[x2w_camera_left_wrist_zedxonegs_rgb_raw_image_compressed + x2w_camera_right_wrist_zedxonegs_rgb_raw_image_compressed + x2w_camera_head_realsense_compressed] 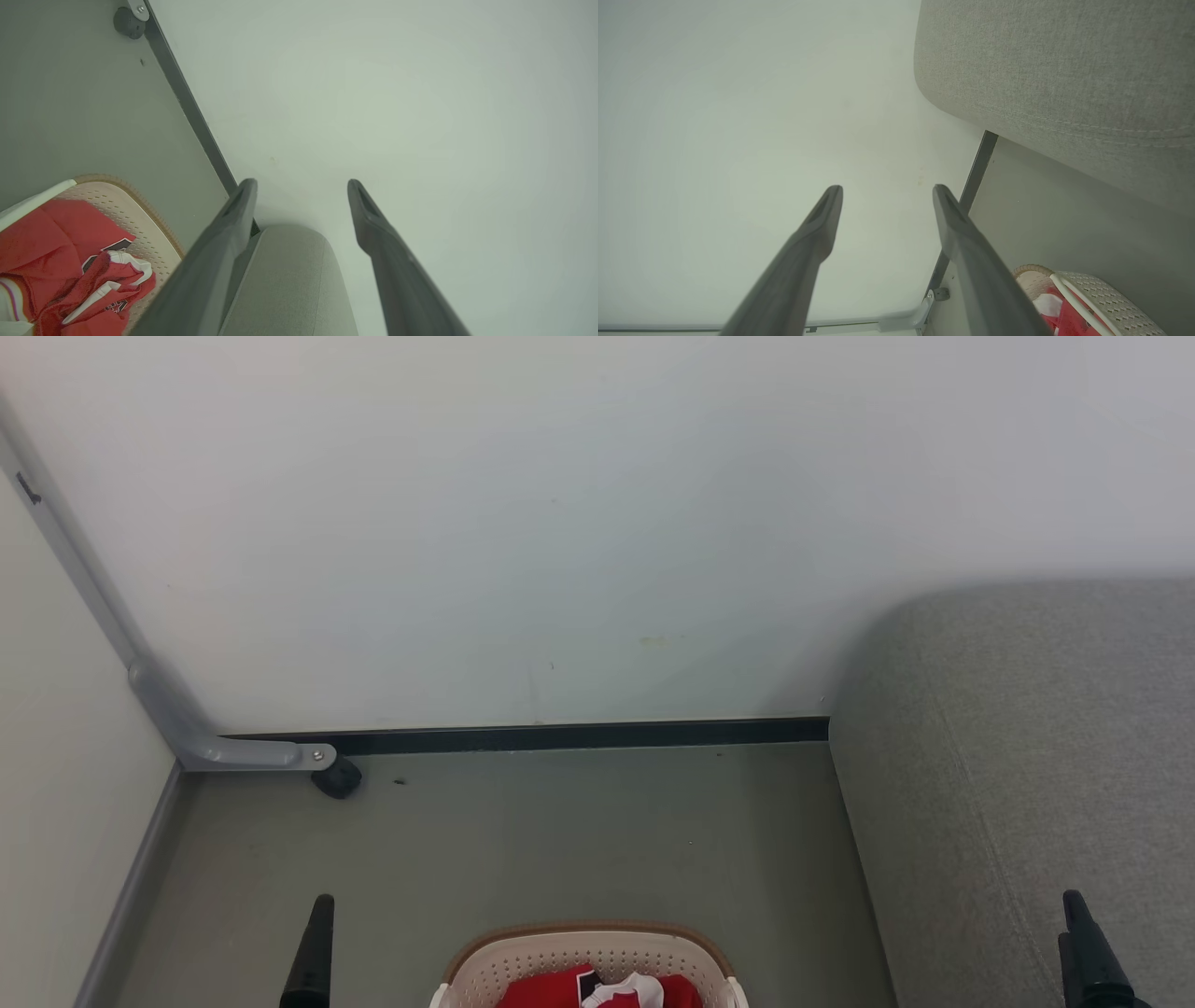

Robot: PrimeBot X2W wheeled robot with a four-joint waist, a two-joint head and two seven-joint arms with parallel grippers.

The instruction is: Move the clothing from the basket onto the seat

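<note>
The cream perforated basket with a brown rim stands on the floor at the bottom middle of the head view, and red clothing with white trim lies inside it. The grey fabric seat rises to its right. Left of the basket, the left finger points up; the right finger stands over the seat's near part. My left gripper is open and holds nothing, with the clothing and basket at lower left. My right gripper is open and holds nothing beside the seat.
A pale wall with a dark baseboard closes the space behind the basket. A grey metal leg with a black caster stands in the left corner by a side panel. Grey-green floor lies between basket and wall.
</note>
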